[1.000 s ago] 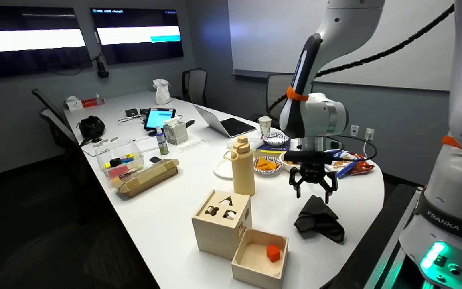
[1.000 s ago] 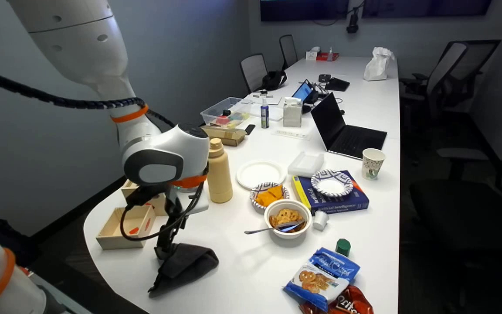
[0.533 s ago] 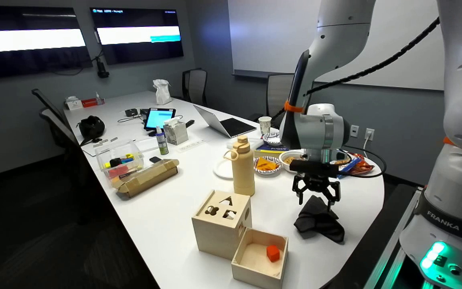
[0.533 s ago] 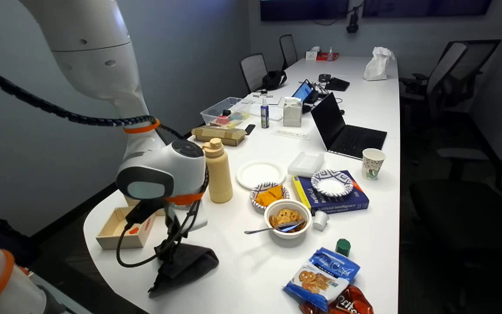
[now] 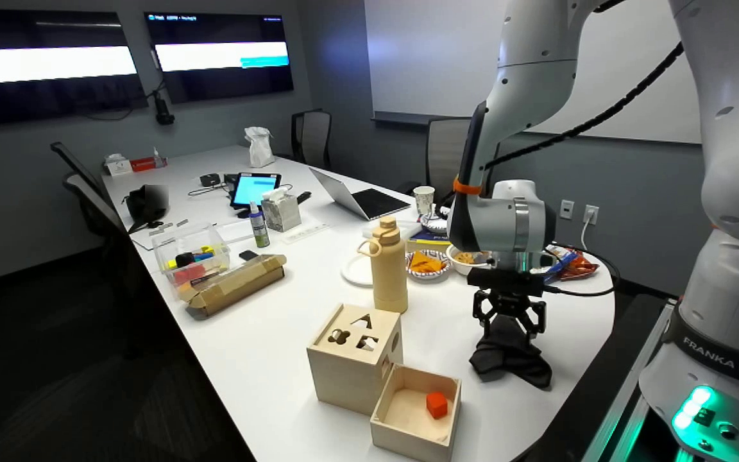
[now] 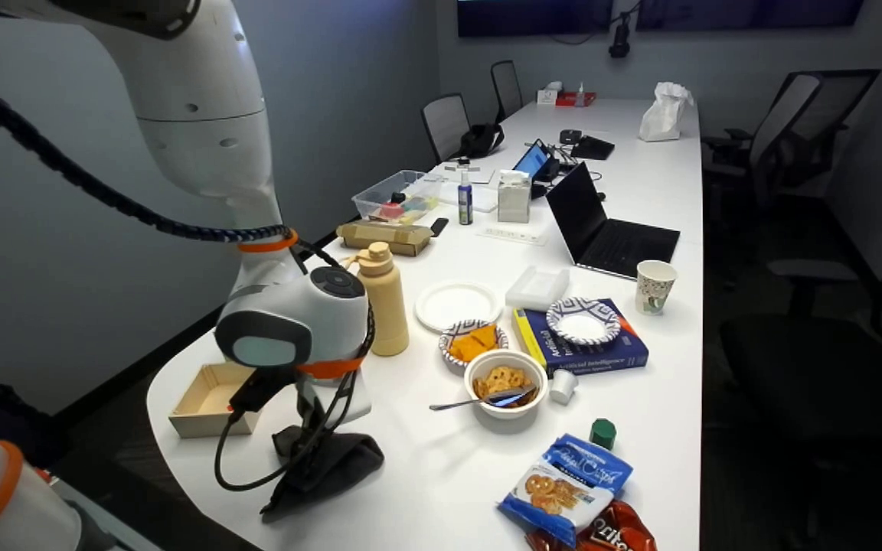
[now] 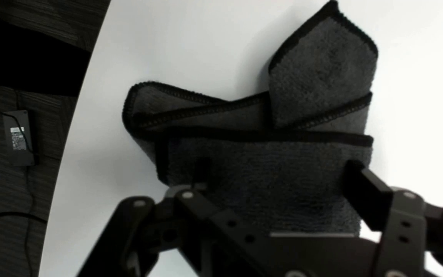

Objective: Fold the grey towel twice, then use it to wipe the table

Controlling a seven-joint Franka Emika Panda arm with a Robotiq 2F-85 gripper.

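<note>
The grey towel (image 5: 510, 362) lies bunched and partly folded near the rounded end of the white table (image 5: 292, 359). It looks nearly black in both exterior views (image 6: 349, 463). In the wrist view the towel (image 7: 321, 73) shows dark stitched edges, overlapping layers, one flap pointing up and one to the left. My gripper (image 5: 508, 336) points down over the towel's upper part. In the wrist view the gripper (image 7: 278, 169) is open, its fingers apart with towel between and under them. Whether the fingertips touch the cloth I cannot tell. The arm and cables partly hide the gripper in an exterior view (image 6: 311, 455).
A wooden shape box (image 5: 353, 366) and an open wooden tray (image 5: 408, 417) with a red block (image 5: 437, 405) stand beside the towel. A tan bottle (image 5: 389, 269), a chip bowl (image 6: 473, 344), a cookie bowl (image 6: 505, 383) and snack bags (image 6: 567, 486) stand farther along.
My gripper has come down onto or just above the towel, and has just started to close. The arm has leaned forward and lower. The towel lies almost as it was.
</note>
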